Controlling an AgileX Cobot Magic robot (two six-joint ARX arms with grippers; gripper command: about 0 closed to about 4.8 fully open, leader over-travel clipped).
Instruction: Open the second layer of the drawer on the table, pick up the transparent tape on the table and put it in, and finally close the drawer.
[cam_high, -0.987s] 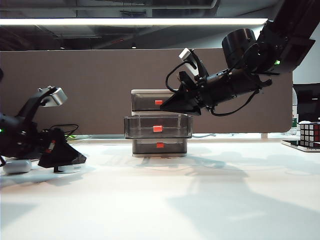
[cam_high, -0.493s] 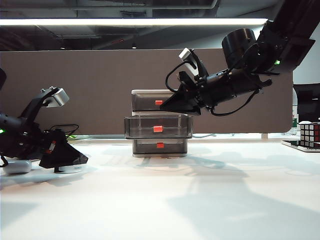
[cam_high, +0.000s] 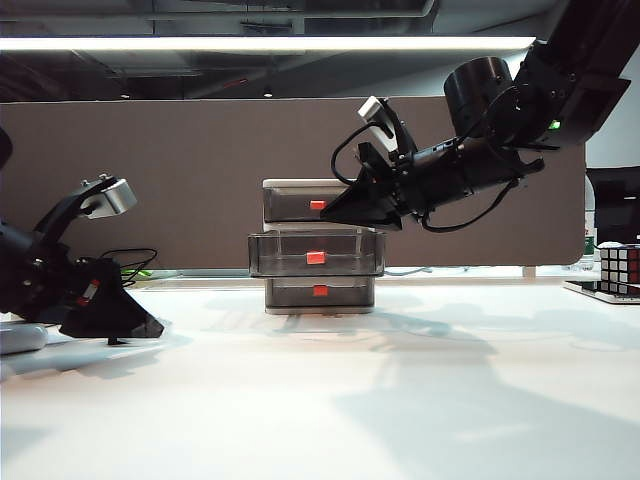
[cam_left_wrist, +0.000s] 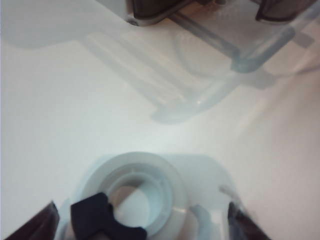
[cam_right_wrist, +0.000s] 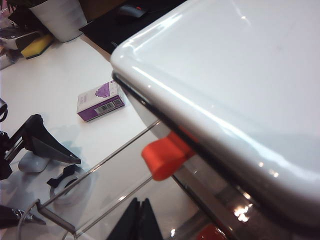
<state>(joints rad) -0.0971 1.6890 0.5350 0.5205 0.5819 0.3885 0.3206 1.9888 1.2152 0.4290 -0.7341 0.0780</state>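
A: Quick pass. Left gripper (cam_high: 125, 325) is sitting low on the table (cam_high: 400, 400), far left in the exterior view. Tape isn't readable from there, the gripper is covering it.

B: Left wrist view is showing it: tape (cam_left_wrist: 132, 192) lying flat on the table, black clip (cam_left_wrist: 100, 217) toward the camera. Left gripper (cam_left_wrist: 142, 225) is spread wide, one fingertip (cam_left_wrist: 37, 225) on each side of the roll, not squeezing it.

A: Drawer (cam_high: 318, 245) is standing mid-table by the brown panel. Second layer (cam_high: 316, 254) is sticking out past the other two, so it's open.

B: Right gripper (cam_high: 335, 212) is hanging at the top drawer's red tab (cam_high: 317, 205), above the open layer. Exterior can't tell me its state.

A: Right wrist view: fingers (cam_right_wrist: 137, 222) are pressed together, holding nothing. Right gripper (cam_right_wrist: 139, 220) is just below the tab (cam_right_wrist: 165, 155), under the unit's grey top (cam_right_wrist: 240, 85).

B: That view is also catching the tape (cam_right_wrist: 72, 185) from afar, beside the left gripper (cam_right_wrist: 47, 150), plus a purple box (cam_right_wrist: 100, 101) on the table. Exterior isn't showing the box.

A: A white case (cam_high: 20, 338) is peeking out behind the left arm, and a cube (cam_high: 620, 268) is sitting far right.
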